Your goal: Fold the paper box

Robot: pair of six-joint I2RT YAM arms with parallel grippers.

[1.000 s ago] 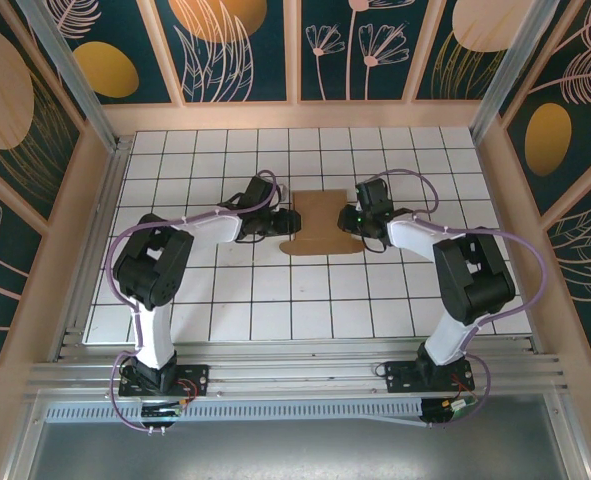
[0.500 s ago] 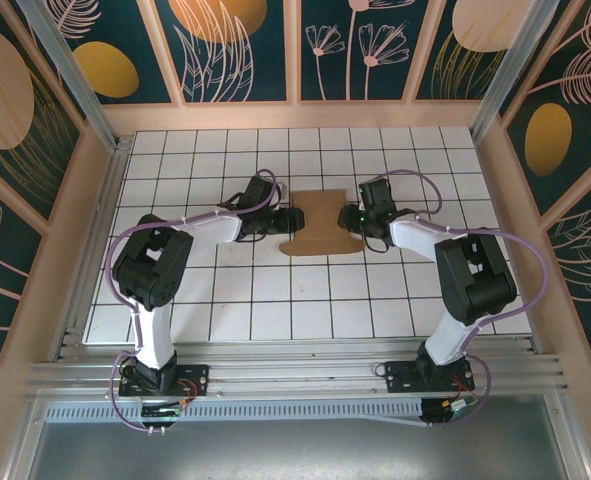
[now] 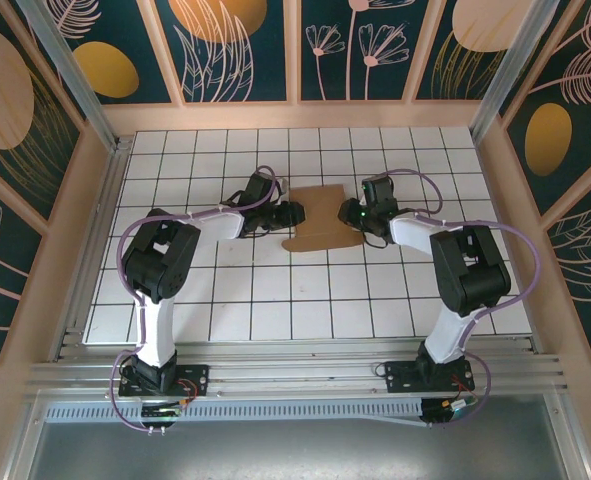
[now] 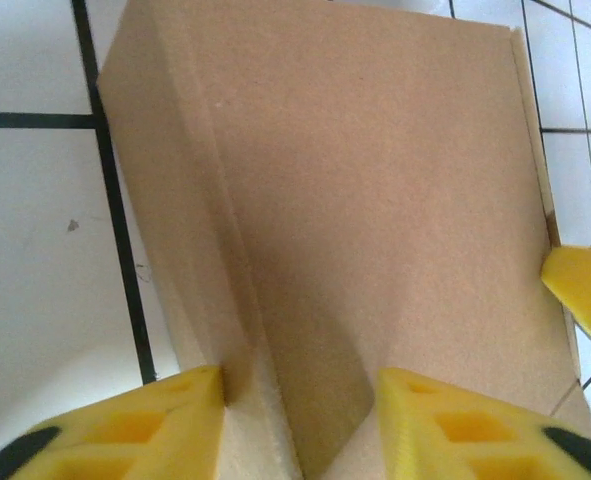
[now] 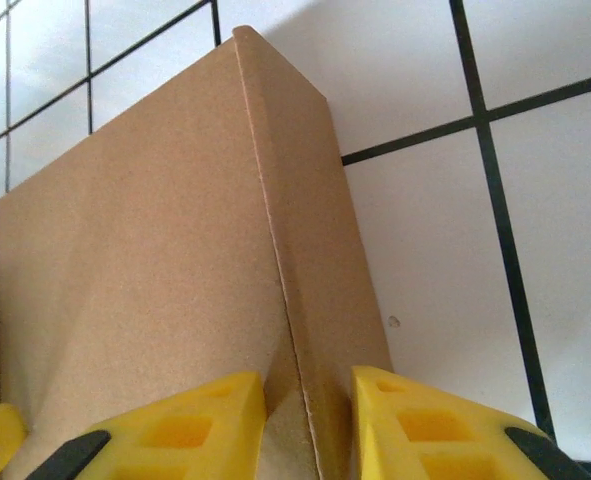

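The paper box is a plain brown cardboard piece lying on the tiled table between the two arms, with its left and right side walls folded up. My left gripper is at its left edge. In the left wrist view that raised wall of the box runs between the yellow fingers, which stand open on either side of it. My right gripper is at the right edge. Here the gripper is part open around the right wall crease of the box.
A white tiled table with black grid lines extends all round the box. Dark teal side walls enclose it. A rounded flap of the box points toward the arms' bases. The tip of the other gripper's finger shows at the right edge.
Both grippers have stayed at the box's sides and shifted slightly away from the bases. The cardboard looks turned slightly counterclockwise, with its sides raised.
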